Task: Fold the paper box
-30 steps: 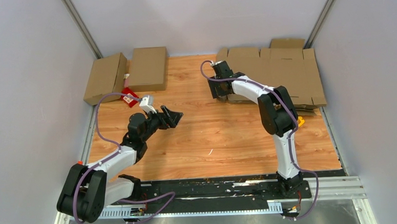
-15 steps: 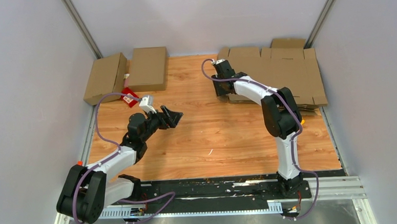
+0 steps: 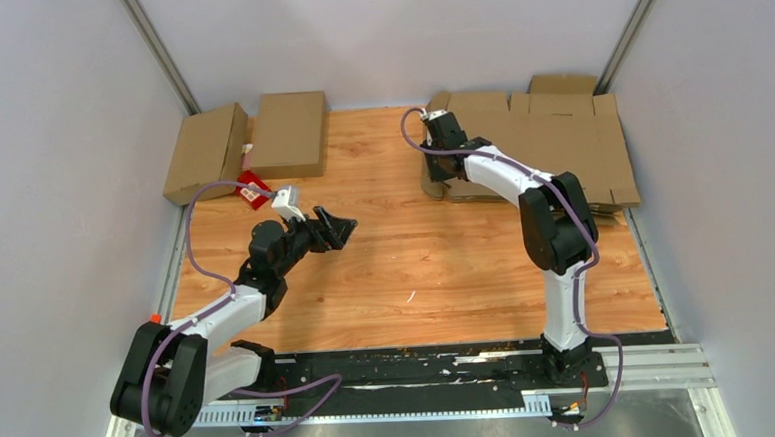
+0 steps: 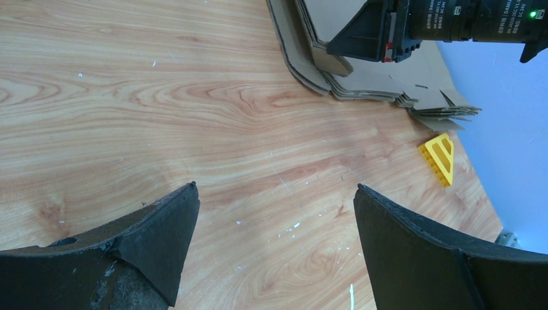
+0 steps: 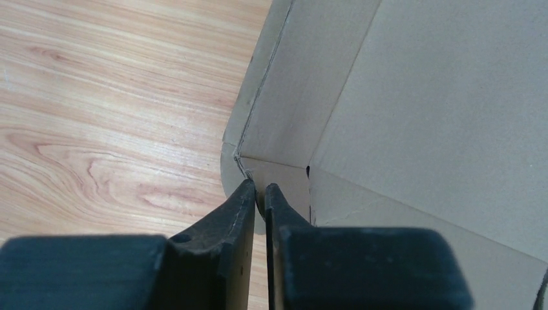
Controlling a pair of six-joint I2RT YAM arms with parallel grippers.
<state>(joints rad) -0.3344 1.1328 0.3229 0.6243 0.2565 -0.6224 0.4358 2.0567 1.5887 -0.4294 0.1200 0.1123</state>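
Locate the blank (image 3: 560, 139) lying flat at upper right of the top view, long axis left to right. Note the right gripper (image 5: 260, 188) at its left corner, jaws nearly pressed together, apparently pinching the corner flap, with the sheet extending up-right from the tips. Treat the left gripper (image 4: 276, 187), spread and empty at mid-left, as the farther one.

White arm links (image 3: 496, 171), black joints (image 3: 554, 220), purple cables (image 3: 188, 234) (looped loose outside); fingers (image 4: 161, 226) matte black, tapered, scuffed.

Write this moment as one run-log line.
right hand: shut on cardboard flap | left hand: open, empty, above table | cardboard stack: flat
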